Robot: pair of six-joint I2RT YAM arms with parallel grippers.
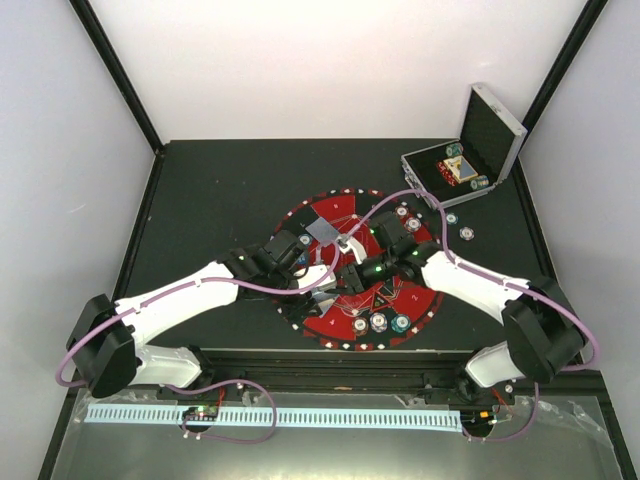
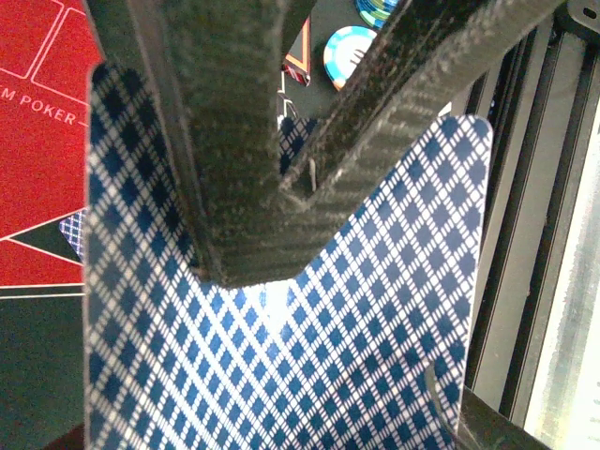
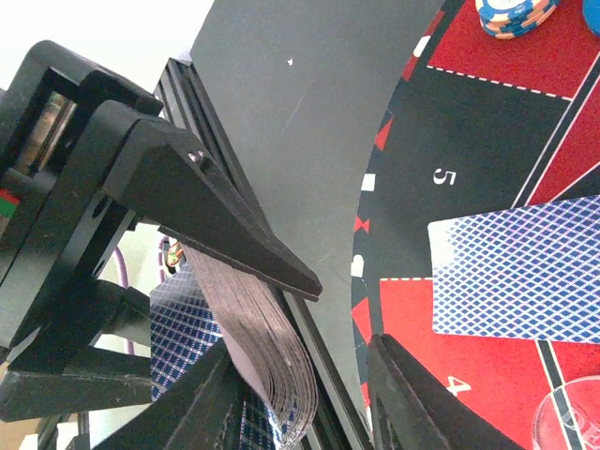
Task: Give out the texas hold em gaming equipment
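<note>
Deck of cards point(image 2: 375, 319) is pinched flat in the left gripper point(image 2: 248, 253), in the air over the edge of the mat point(image 3: 469, 112), probably so the right gripper point(image 3: 314, 389), jaws apart on both sides of the deck, can take one; single cards lie on the mat

You're looking into a robot lab cell: plain white panel walls point(image 1: 300, 60) and black frame posts point(image 1: 118, 75) box in a matte black worktop point(image 1: 220, 190), with white robot arms point(image 1: 175, 298) bolted at its edge.
</note>
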